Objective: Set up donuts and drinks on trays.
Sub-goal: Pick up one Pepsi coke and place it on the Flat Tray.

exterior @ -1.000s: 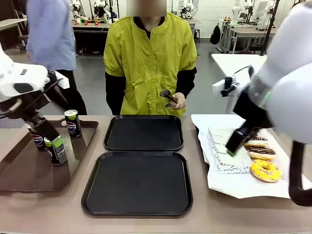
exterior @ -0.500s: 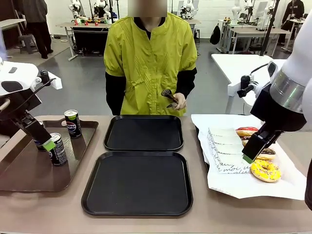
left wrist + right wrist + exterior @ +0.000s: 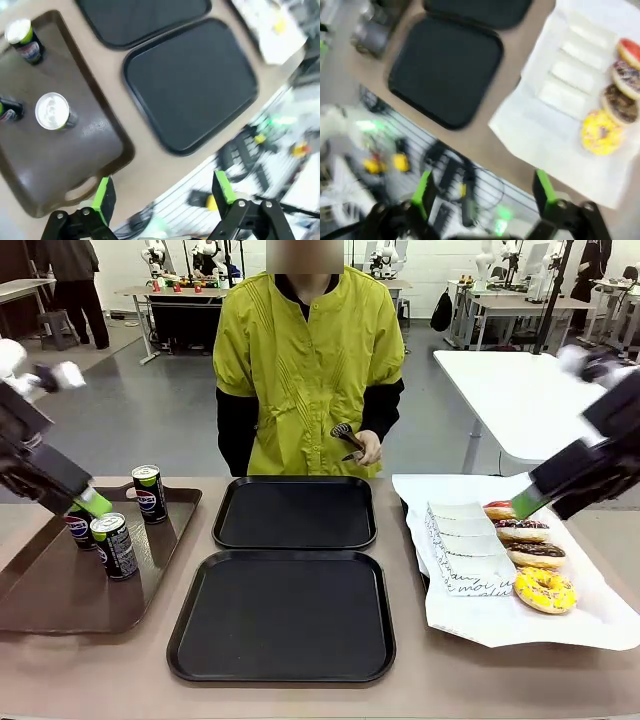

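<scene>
**Front view:** two black trays [image 3: 285, 615] are set at centre. Cans [image 3: 115, 545] are stood on a brown tray [image 3: 40, 590] at 9 o'clock, and donuts [image 3: 543, 590] are laid on paper [image 3: 470, 620] at 3 o'clock.

**Left wrist view:** the left pincer [image 3: 164, 192] is spread wide, with nothing gripped.

**Right wrist view:** the right pincer [image 3: 484, 189] is likewise spread wide and empty above the tabletop [image 3: 520, 65].

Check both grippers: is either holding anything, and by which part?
Nothing is held. The left gripper and the right gripper both hang above the table with jaws open and empty.
</scene>
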Robot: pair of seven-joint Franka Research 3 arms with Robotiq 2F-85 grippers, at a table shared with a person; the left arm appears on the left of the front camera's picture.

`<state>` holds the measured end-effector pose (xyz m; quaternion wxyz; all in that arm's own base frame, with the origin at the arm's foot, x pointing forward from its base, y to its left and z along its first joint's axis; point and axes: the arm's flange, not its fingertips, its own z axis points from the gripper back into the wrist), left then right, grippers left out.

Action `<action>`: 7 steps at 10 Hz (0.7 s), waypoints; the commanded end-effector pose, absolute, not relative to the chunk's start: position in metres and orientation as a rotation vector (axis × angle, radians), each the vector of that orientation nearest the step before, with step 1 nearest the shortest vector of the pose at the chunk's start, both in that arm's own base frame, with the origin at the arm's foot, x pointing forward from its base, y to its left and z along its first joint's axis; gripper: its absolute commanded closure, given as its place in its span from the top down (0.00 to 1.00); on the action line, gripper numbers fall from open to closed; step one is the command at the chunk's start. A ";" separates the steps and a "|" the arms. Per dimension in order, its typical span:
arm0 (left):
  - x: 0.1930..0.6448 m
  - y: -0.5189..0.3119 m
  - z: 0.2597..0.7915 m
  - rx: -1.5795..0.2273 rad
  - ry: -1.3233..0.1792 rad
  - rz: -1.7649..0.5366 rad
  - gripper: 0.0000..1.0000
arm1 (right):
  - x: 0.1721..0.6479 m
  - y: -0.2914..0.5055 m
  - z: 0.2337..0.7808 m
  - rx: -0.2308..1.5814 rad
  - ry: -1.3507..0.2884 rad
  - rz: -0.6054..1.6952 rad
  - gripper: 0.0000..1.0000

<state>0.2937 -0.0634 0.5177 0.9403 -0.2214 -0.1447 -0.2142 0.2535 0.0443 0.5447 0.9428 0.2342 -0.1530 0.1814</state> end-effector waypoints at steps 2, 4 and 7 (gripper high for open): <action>0.277 0.030 0.520 -1.019 -0.422 -0.065 1.00 | 0.206 -0.058 0.477 1.058 -0.495 -0.023 1.00; 0.262 0.091 0.508 -1.113 -0.441 0.089 1.00 | 0.196 -0.115 0.454 1.180 -0.511 -0.181 1.00; 0.255 0.158 0.472 -1.264 -0.393 0.214 1.00 | 0.185 -0.171 0.417 1.328 -0.507 -0.273 1.00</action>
